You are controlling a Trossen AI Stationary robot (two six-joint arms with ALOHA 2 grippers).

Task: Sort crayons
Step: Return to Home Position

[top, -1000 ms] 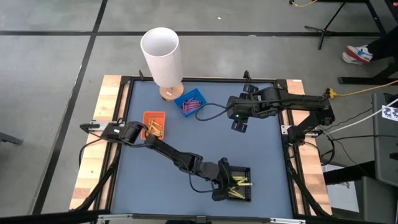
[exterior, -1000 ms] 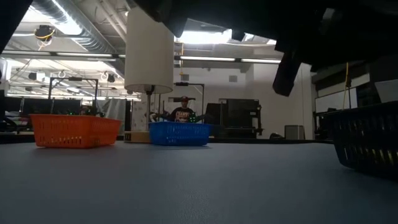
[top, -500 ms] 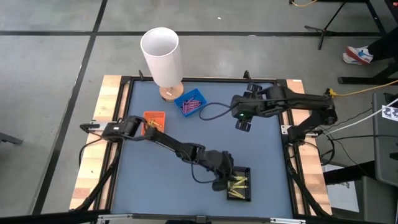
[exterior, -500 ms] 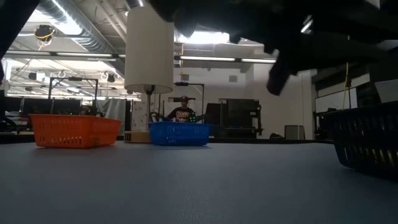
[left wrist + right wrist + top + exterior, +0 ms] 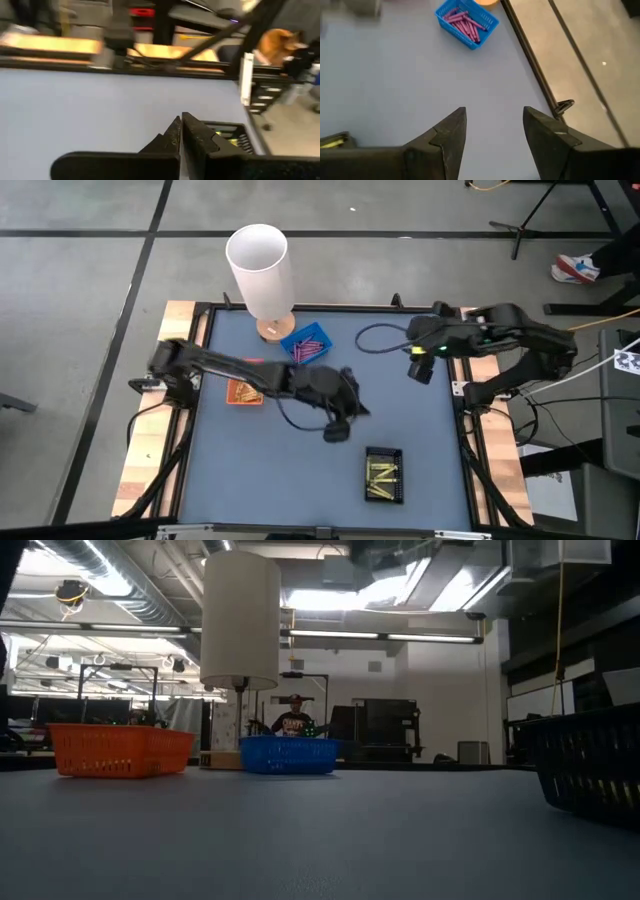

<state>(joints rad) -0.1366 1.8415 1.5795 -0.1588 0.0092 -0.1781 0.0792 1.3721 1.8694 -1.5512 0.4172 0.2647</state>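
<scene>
**A:** Where's your left hand, and is it carrying anything?

**B:** My left hand (image 5: 181,119) hangs over the middle of the worktop (image 5: 250,470). Its fingers (image 5: 197,137) are pressed together with nothing between them, and they touch nothing.

**A:** And the right?

**B:** My right hand (image 5: 494,110) is up by the worktop's right edge, toward the far right corner. Its fingers (image 5: 445,137) stand well apart, a wide empty gap above bare surface.

**A:** The crayons?

**B:** The purple crayons (image 5: 465,21) lie in the blue tray (image 5: 288,756) by the far edge, just beside the lamp (image 5: 258,265). The yellow crayons (image 5: 382,474) lie in the black tray (image 5: 590,765) by the near edge, right of the middle. The orange tray (image 5: 118,750) sits toward the left edge, partly under my left arm (image 5: 250,373). There are more yellow crayons in it.
</scene>
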